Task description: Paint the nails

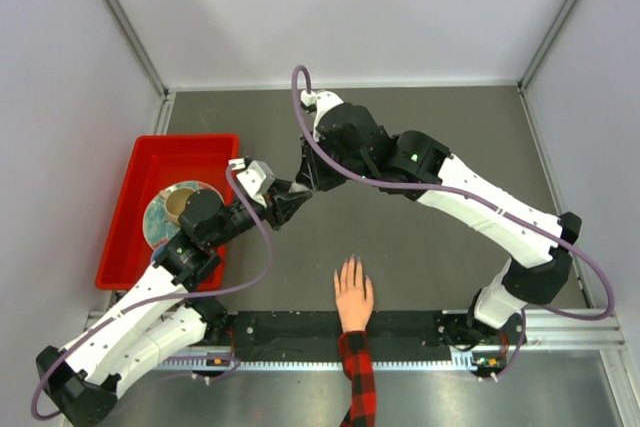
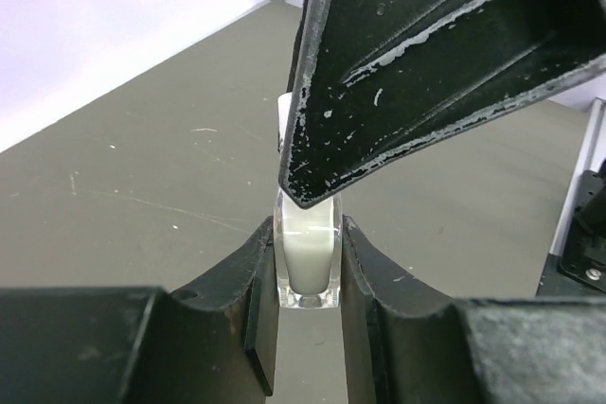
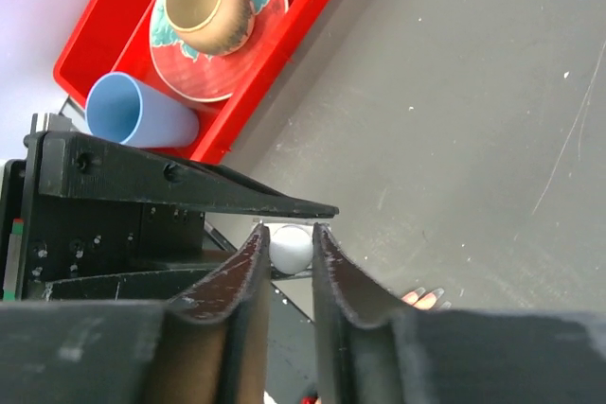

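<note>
The grey worktop (image 1: 420,262) carries everything. The left arm (image 1: 140,322) reaches in from the near left corner. The right arm (image 1: 490,202) arches over from the near right, and the two meet above the worktop's middle. A red tray (image 1: 118,237) sits at the left edge, holding a patterned plate (image 3: 267,8) with a brown cup (image 3: 204,7) on it and a blue cup (image 3: 137,115) standing upright next to the plate.

A hand (image 1: 353,294) in a plaid sleeve (image 1: 358,377) lies flat, palm down, at the near edge, fingers pointing away from the arms' bases and well apart from both grippers.

The left gripper (image 2: 308,234) is clamped on a small clear bottle (image 2: 308,267) of white liquid, which stands upright between its fingers. The right gripper (image 3: 291,234) comes down from above, its jaws narrow and touching both sides of the bottle's white cap (image 3: 291,246).

The nails (image 3: 432,295) tip the outstretched fingers. They look pale, and they are too small to show any paint.
</note>
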